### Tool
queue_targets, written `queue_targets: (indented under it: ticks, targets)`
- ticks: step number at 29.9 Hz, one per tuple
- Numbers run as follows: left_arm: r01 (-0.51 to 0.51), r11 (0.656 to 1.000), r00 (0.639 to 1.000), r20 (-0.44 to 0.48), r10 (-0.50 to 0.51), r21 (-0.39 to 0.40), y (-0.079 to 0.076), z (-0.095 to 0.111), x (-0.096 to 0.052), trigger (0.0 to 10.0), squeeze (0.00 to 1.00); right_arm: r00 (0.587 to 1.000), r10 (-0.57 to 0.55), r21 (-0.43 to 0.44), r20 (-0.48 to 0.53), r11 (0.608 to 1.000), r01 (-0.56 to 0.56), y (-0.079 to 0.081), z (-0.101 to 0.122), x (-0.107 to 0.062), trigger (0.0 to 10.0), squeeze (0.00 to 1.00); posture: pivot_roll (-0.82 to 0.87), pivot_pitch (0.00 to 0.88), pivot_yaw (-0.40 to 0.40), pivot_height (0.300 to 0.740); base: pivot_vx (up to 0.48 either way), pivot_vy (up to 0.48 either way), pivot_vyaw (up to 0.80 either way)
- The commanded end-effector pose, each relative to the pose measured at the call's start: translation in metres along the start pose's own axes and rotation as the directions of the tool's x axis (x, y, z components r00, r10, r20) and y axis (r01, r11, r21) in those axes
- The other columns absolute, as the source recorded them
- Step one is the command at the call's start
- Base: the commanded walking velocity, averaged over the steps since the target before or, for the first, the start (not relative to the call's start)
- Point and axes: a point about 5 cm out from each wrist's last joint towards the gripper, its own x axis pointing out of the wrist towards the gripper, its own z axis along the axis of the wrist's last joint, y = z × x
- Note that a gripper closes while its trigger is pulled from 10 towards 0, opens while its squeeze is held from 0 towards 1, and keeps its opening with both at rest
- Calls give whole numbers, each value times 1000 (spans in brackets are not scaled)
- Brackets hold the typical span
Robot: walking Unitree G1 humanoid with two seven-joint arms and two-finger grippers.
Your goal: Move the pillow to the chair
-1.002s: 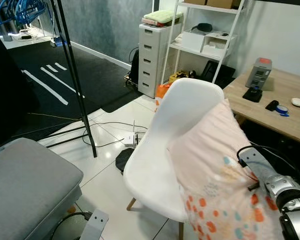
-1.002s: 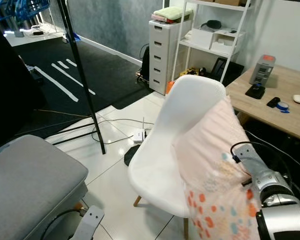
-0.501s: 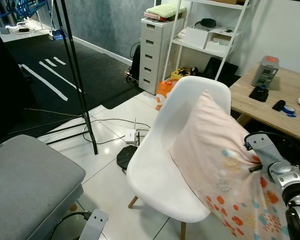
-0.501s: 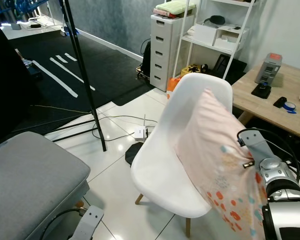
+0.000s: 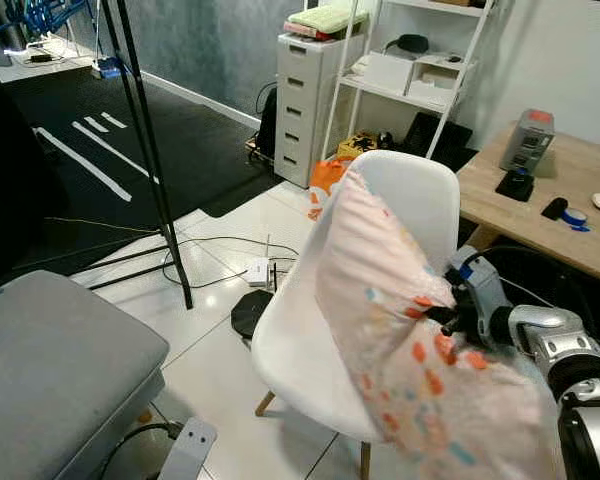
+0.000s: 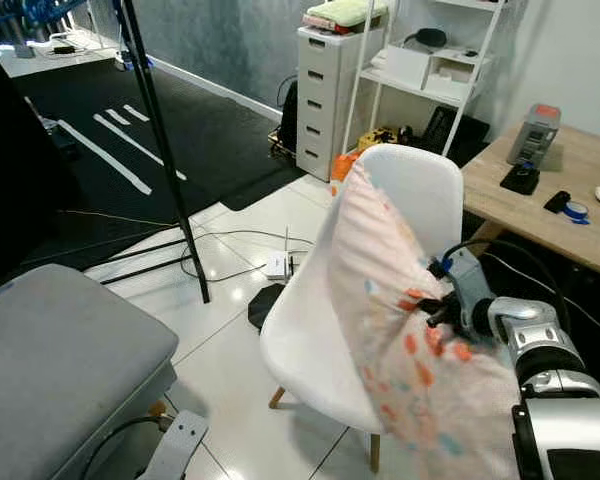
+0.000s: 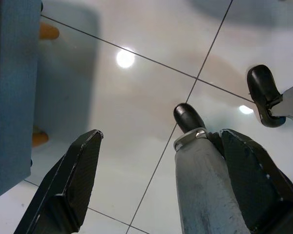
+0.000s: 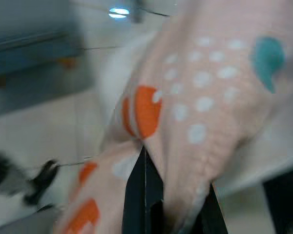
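A pale pink pillow [image 5: 400, 310] with orange and teal dots hangs over the seat of a white shell chair [image 5: 400, 195] on wooden legs. My right gripper [image 5: 450, 315] is shut on the pillow's cloth near its middle, at the chair's right side. The right wrist view is blurred; the pillow [image 8: 185, 112] bunches over one black finger [image 8: 142, 200]. My left gripper [image 7: 156, 180] hangs open above the white tile floor [image 7: 136, 97].
A grey cushioned seat [image 5: 50, 370] is at the lower left. A black stand pole [image 5: 145, 140] and cables [image 5: 230, 260] lie on the floor left of the chair. A wooden desk [image 5: 560, 190], a white shelf [image 5: 410, 70] and drawers [image 5: 305, 110] stand behind.
My right gripper has swung the pillow left and forward over the chair seat; the pillow now covers more of the chair's middle. The camera shifted slightly.
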Motion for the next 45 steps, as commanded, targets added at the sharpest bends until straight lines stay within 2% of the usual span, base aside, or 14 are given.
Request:
queue_targets:
  ticks: [1,3,7,10,20,24,25,26,27,29,32,35,36,45]
  targets:
    - [-5,1000,1000,-18,5,-12,2,-6,-1,10000,0,997,44,-55,69,998,-40,-3,21,-5,10000,0,-201,59,-31,740,0,0,0]
    - [-5,1000,1000,-17,5,-13,2,-6,-1,10000,0,979,202,-93,16,975,-200,7,20,-5,10000,0,-192,60,-32,740,0,0,0]
    - [-5,1000,1000,-17,5,-14,2,-6,-1,10000,0,963,268,-103,-24,958,-269,10,17,-7,10000,0,-194,59,-33,740,0,0,0]
    - [-4,1000,1000,-16,4,-15,2,-6,-1,10000,0,919,363,-104,-151,919,-380,14,5,-14,10000,0,-201,58,-36,740,0,0,0]
    - [-2,1000,1000,-17,2,-12,1,-6,-1,10000,0,807,351,-81,-475,896,-437,11,-31,-36,10000,0,-208,51,-36,740,0,0,0]
    - [-2,1000,1000,-17,2,-12,1,-6,-1,10000,0,795,324,-75,-513,906,-417,9,-35,-39,10000,0,-208,51,-36,740,0,0,0]
    - [-3,1000,1000,-17,3,-11,1,-6,-1,10000,0,781,255,-79,-570,929,-361,4,-42,-44,10000,0,-206,50,-36,740,0,0,0]
    - [-3,1000,1000,-18,3,-10,2,-7,-1,10000,0,774,99,-149,-625,959,-243,-7,-47,-50,10000,0,-209,47,-31,740,0,0,0]
    - [-3,1000,1000,-18,3,-10,2,-7,-1,10000,0,774,99,-149,-625,959,-243,-7,-47,-50,10000,0,-209,47,-31,740,0,0,0]
    - [-2,1000,1000,-19,2,-7,2,-7,-1,10000,0,744,-122,-261,-657,962,-73,-21,-51,-58,10000,0,-211,47,-29,740,0,0,0]
    - [-2,1000,1000,-20,2,-6,2,-7,-1,10000,0,730,-192,-294,-656,956,-13,-26,-51,-60,10000,0,-210,47,-28,740,0,0,0]
    - [-2,1000,1000,-20,2,-6,2,-7,-1,10000,0,708,-330,-354,-624,927,120,-34,-48,-62,10000,0,-207,48,-27,740,0,0,0]
    - [-4,1000,1000,-20,4,-8,3,-7,-1,10000,0,686,-456,-423,-567,876,232,-40,-43,-61,10000,0,-202,52,-26,740,0,0,0]
    - [0,1000,1000,-18,0,-8,3,-7,-1,10000,0,655,-591,-498,-471,791,356,-48,-33,-61,10000,0,-204,54,-27,740,0,0,0]
